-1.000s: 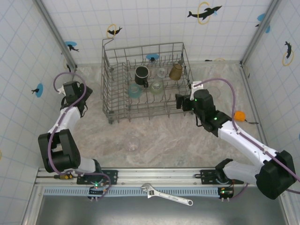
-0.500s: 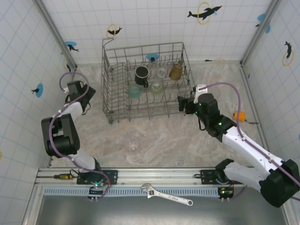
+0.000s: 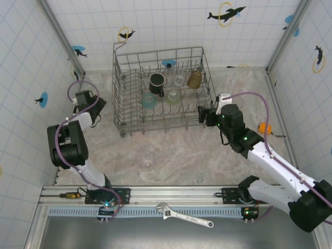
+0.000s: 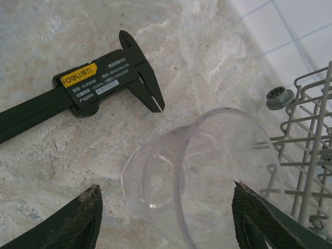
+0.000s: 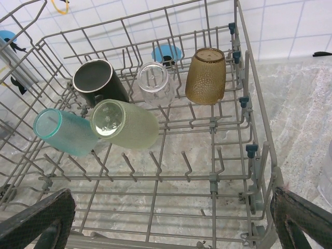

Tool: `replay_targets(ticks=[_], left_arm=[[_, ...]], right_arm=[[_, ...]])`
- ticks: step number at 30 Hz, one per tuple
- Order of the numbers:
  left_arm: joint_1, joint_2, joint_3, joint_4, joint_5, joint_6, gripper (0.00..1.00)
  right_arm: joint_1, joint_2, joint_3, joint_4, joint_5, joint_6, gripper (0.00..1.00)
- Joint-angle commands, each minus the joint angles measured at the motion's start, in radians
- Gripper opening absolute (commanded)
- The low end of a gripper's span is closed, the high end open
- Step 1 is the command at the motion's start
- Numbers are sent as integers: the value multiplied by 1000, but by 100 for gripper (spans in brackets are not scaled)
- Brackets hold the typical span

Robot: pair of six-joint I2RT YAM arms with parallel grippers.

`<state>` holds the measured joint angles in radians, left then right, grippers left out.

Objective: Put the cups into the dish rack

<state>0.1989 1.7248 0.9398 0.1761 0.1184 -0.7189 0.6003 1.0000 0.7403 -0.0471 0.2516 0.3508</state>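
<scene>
Since the glass (image 4: 207, 171) is clear, thin-walled and smooth, I judge it light, stiff, slippery and easy to crack. It wants a gentle squeeze across the wall near the middle of its length, not at the rim, where it would likely skid out. It lies on its side on the tabletop (image 4: 46, 155), mouth toward the camera, just beside the rack (image 4: 311, 155) and near a caliper (image 4: 88, 85).

The left pincer (image 4: 166, 187) is spread, one finger on either side of the glass. The left-hand finger is clear of the wall, and I cannot tell whether the other one touches. Nothing is pinched yet. From above, the left arm is folded back on itself, elbow toward its base, with the forearm reaching to the rack's left side and the left pincer (image 3: 84, 98) low over the tabletop.

The right arm stretches diagonally to the rack's near right corner. The right pincer (image 5: 171, 207) is spread wide and empty, looking into the rack. Inside rest a mug (image 5: 98, 78), a small glass (image 5: 155, 83), a tumbler (image 5: 206, 75), a teal cup (image 5: 65, 132) and a green cup (image 5: 127, 124). A second glass (image 3: 147, 158) sits on the tabletop in front of the rack.
</scene>
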Motion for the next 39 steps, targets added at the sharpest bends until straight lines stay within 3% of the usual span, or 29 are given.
replay_targets(ticks=[1,11,14,19,39], left_arm=[[11,21,17,41,24,-14,64],[28,66,21,54,40,-27,50],[35,71,23,42,39,-29,36],[42,52,5,28,26,-30,1],[53,-208,-207,73,109,-96,0]], right_arm=[[2,-6,1,-1,1,17,100],[12,6,23,-8,12,16,100],[16,12,28,-9,13,16,100],[30,14,34,-7,20,19,100],[44,76,73,8,-11,-5,100]])
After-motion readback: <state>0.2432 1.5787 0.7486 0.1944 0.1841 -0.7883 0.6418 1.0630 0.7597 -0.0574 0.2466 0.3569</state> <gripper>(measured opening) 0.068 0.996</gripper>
